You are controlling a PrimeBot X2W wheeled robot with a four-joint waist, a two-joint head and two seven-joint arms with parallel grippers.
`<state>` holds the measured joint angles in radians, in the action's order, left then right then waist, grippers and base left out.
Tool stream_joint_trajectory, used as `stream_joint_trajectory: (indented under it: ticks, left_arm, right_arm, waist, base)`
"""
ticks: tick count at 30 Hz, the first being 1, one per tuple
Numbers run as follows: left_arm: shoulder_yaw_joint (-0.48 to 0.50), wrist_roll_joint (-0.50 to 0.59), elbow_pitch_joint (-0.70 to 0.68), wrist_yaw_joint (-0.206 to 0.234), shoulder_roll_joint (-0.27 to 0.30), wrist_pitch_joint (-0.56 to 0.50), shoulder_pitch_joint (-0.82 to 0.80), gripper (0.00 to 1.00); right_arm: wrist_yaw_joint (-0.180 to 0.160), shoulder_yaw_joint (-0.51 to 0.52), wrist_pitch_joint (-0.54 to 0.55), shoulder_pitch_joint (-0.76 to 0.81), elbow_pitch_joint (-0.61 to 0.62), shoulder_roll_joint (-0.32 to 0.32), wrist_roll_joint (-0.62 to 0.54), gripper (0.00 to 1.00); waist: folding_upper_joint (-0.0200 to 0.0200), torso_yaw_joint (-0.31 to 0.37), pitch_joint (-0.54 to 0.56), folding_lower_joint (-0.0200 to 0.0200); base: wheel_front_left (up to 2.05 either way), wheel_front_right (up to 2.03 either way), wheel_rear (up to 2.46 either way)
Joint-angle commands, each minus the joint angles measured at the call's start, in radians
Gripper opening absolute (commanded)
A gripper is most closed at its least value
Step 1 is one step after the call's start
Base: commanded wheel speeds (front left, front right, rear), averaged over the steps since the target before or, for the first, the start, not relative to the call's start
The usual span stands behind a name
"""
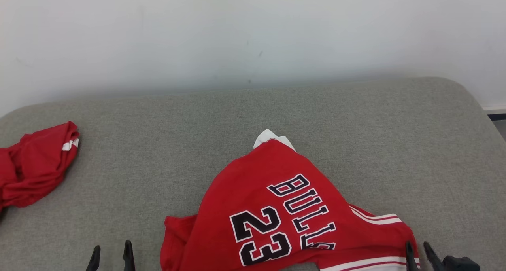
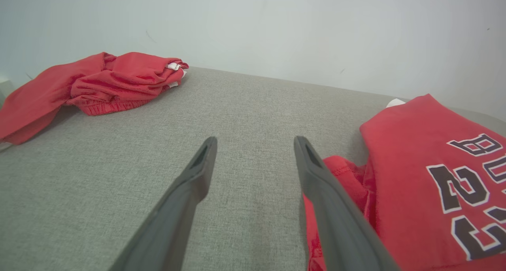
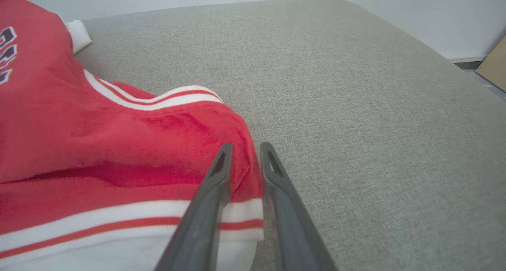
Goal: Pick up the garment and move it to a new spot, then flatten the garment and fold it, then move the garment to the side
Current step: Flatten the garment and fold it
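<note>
The garment (image 1: 276,207) is a red jersey with "BULLS 23" in black and white lettering, lying crumpled at the front middle of the grey cushioned surface (image 1: 355,144). My right gripper (image 1: 416,244) sits at the jersey's right corner. In the right wrist view the garment (image 3: 118,144) has its striped hem corner loose at the partly open fingers of the right gripper (image 3: 247,145). My left gripper (image 1: 112,245) stands open over bare cushion, just left of the jersey. The left wrist view shows the left gripper (image 2: 256,140) with spread fingers and the garment (image 2: 427,176) to their right.
A second red garment (image 1: 35,164) lies bunched at the far left edge, also in the left wrist view as a red heap (image 2: 106,81). A pale wall rises behind the cushion. A piece of brown cardboard (image 3: 494,65) shows beyond the cushion's rounded right edge.
</note>
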<state>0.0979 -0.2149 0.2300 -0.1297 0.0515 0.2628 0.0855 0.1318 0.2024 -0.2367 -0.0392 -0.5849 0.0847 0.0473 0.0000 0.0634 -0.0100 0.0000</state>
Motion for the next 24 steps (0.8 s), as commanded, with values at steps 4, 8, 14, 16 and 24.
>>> stream_joint_trajectory:
  ticks: [4, 8, 14, 16, 24]
  left_arm:
    - [-0.010, -0.006, 0.008, 0.000, -0.002, 0.003, 0.003, 1.00]
    - [-0.016, -0.010, 0.012, 0.000, -0.002, 0.003, -0.003, 1.00]
    - [-0.021, -0.015, 0.016, 0.000, -0.002, 0.003, 0.003, 1.00]
    - [-0.026, -0.016, 0.018, 0.000, -0.002, 0.003, 0.002, 1.00]
    - [-0.042, -0.024, 0.026, 0.000, -0.002, 0.003, 0.006, 1.00]
  right_arm:
    - [-0.002, -0.011, 0.001, 0.022, 0.082, 0.009, 0.013, 1.00]
    - [-0.002, -0.034, 0.019, 0.018, 0.153, 0.018, 0.014, 1.00]
    - [-0.002, -0.148, 0.103, -0.058, 0.172, 0.049, 0.008, 1.00]
    - [-0.002, -0.186, 0.128, -0.093, 0.163, 0.064, 0.016, 1.00]
    - [-0.002, -0.301, 0.230, -0.200, 0.043, 0.142, 0.065, 1.00]
  waist:
    - [0.0000, 0.002, 0.000, 0.0000]
    - [0.0000, -0.011, 0.007, 0.0000]
    - [0.0000, -0.037, 0.011, 0.0000]
    - [0.0000, -0.049, 0.011, 0.0000]
    - [0.0000, -0.108, 0.015, 0.0000]
  base:
    - [0.00, 0.00, 0.00]
    - [0.00, 0.00, 0.00]
    - [0.00, 0.00, 0.00]
    - [0.00, 0.00, 0.00]
    - [0.00, 0.00, 0.00]
